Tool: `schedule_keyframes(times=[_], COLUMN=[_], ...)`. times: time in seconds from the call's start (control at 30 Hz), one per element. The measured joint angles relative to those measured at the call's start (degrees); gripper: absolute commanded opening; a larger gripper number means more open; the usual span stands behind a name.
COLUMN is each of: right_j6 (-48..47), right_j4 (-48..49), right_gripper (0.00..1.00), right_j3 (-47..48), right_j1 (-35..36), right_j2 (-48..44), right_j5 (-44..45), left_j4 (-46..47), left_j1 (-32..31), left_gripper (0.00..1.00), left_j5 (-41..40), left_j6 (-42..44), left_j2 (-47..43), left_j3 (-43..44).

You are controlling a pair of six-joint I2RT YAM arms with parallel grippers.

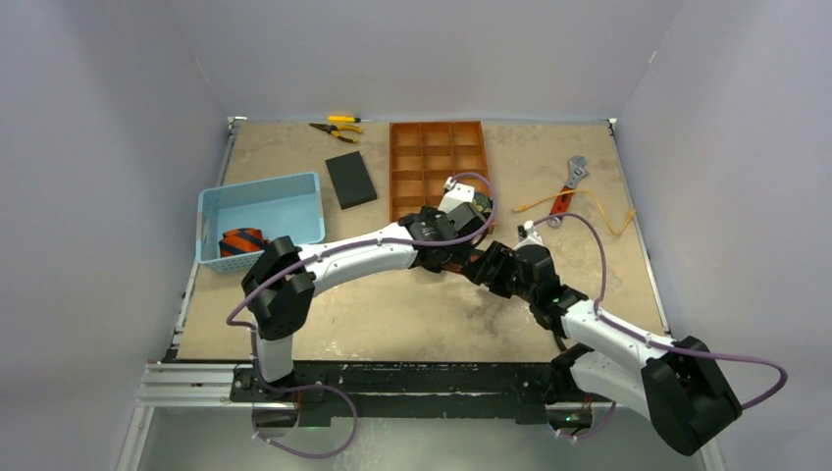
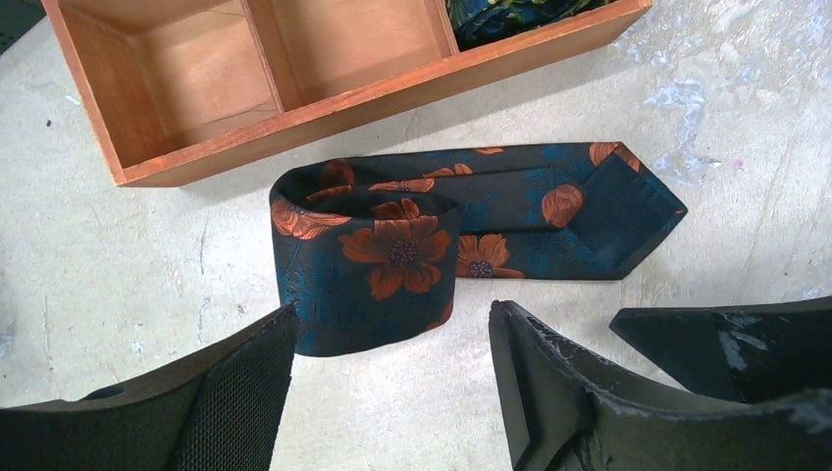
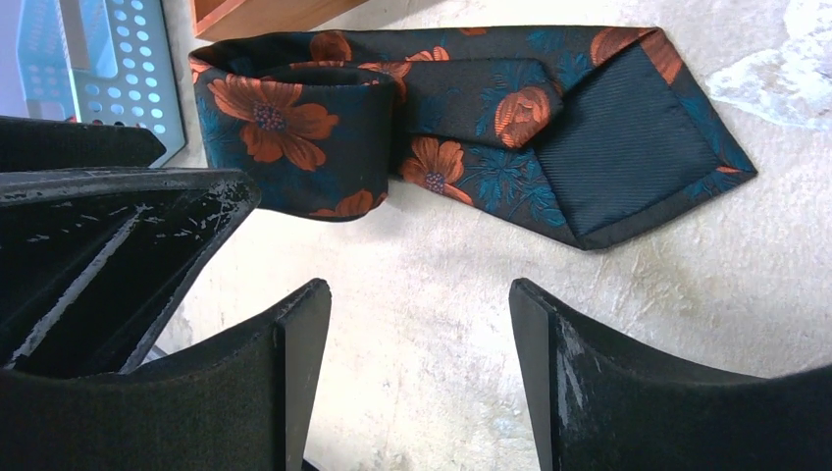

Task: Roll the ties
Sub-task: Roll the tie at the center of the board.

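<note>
Now: green-gold tie (image 2: 520, 15) in wooden tray (image 2: 392, 90); striped tie (image 1: 242, 242) in blue basket (image 1: 280, 209).

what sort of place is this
Probably a robot lab test cell: plain walls box in a worn table, left arm and right arm bolted at its edge, props like a wrench and basket.
</note>
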Motion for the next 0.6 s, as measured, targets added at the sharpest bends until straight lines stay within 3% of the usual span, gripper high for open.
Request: schedule_keyframes(times=[0.17, 0.3, 0.43, 0.6], right_j6=[-1.66, -2.40, -3.08, -3.30], right_j4=[-0.55, -0.42, -0.04, 1.09], right_gripper=[0.71, 0.66, 0.51, 0.37], right_j3=[2.67, 6.88, 10.23, 14.43], right_j1=[0.00, 0.02, 0.02, 0.22], right_j2=[1.68, 3.72, 6.45, 12.07], right_j5=[-0.81, -1.01, -1.70, -4.02], left_j4=[0.52, 2.56, 10.58, 23.96], left_j1=[0.52, 3.34, 11.87, 21.94], left_gripper=[0.70, 0.69, 0.65, 0.61], left_j5=[-0.15, -0.17, 5.75, 16.35], left_j6=[-0.17, -0.66, -1.11, -1.60], left_j2=[-3.06, -12.46, -25.42, -33.33], left_j3=[-2.47, -10.51, -22.60, -35.19])
